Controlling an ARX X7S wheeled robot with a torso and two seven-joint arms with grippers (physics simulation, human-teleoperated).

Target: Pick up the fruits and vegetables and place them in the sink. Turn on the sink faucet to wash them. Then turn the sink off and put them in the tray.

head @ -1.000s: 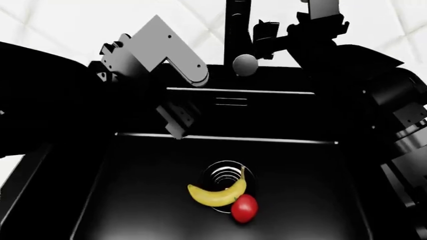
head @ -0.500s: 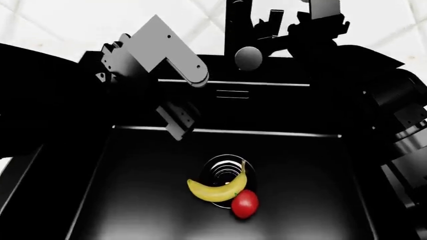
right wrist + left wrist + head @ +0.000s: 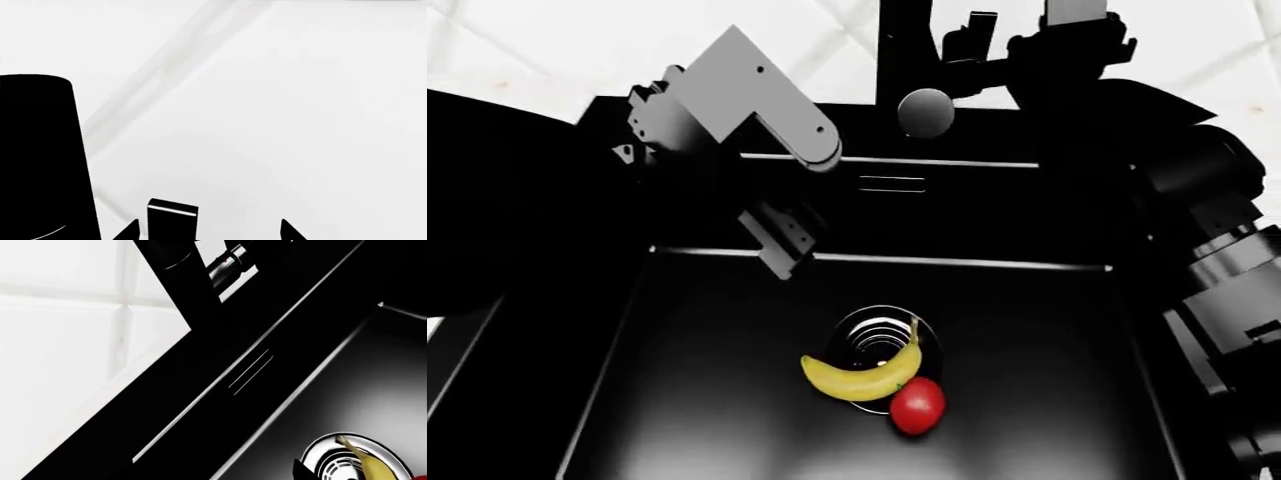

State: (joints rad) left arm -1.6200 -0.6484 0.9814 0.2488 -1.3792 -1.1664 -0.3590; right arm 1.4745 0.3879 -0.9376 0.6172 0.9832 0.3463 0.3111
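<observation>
Below our left gripper [image 3: 777, 240], whose state we could not tell, the curved yellow banana [image 3: 861, 378] and small glossy red tomato [image 3: 917, 405] lay touching over the round drain of the matte black sink [image 3: 694, 400]. We judged the faucet step in hand: our right gripper [image 3: 988, 45], apparently spread, flanked the short lever beside the tall black column faucet [image 3: 904, 60]; closing and turning seemed next. Only the right wrist view showed that lever between its fingertips.

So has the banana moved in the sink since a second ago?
No. The banana still curves across the drain with the tomato touching it; only the view shifted.
</observation>
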